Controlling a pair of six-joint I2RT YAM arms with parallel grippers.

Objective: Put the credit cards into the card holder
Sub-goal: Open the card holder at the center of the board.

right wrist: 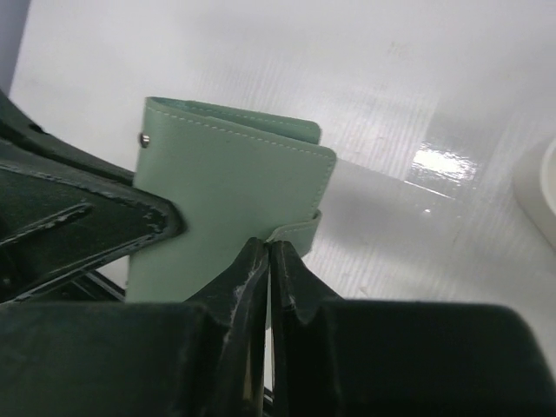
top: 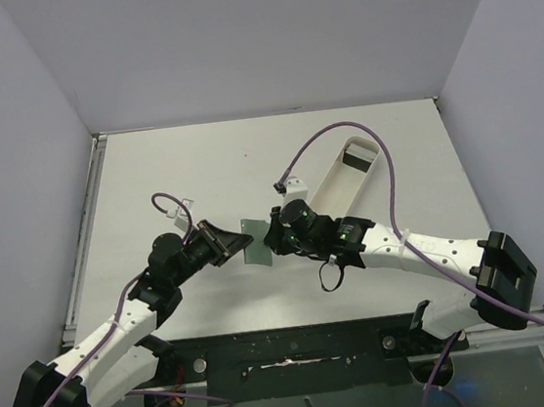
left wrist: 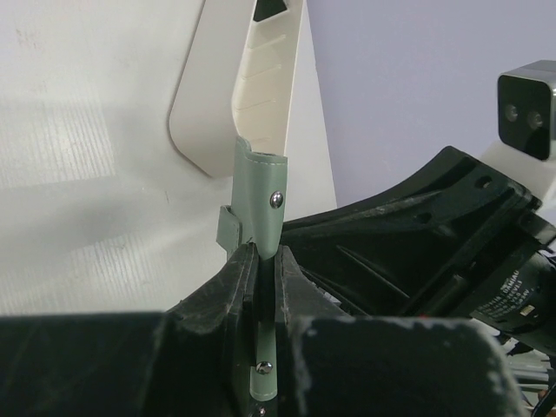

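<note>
The grey-green card holder [top: 254, 242] is held folded above the table between both grippers. My left gripper [top: 229, 243] is shut on its left edge; in the left wrist view the holder [left wrist: 261, 204] sticks up edge-on from the shut gripper [left wrist: 259, 252], its snap stud showing. My right gripper [top: 271, 241] is shut on the holder's snap tab [right wrist: 300, 233]; the holder's face [right wrist: 226, 191] fills the right wrist view above the gripper [right wrist: 269, 248]. A black credit card [top: 356, 160] lies in the far end of the white tray [top: 334, 187].
The long white tray lies slanted behind the right arm and also shows in the left wrist view [left wrist: 208, 104]. The left gripper's finger [right wrist: 78, 226] sits at the holder's left side. Walls enclose the table on three sides.
</note>
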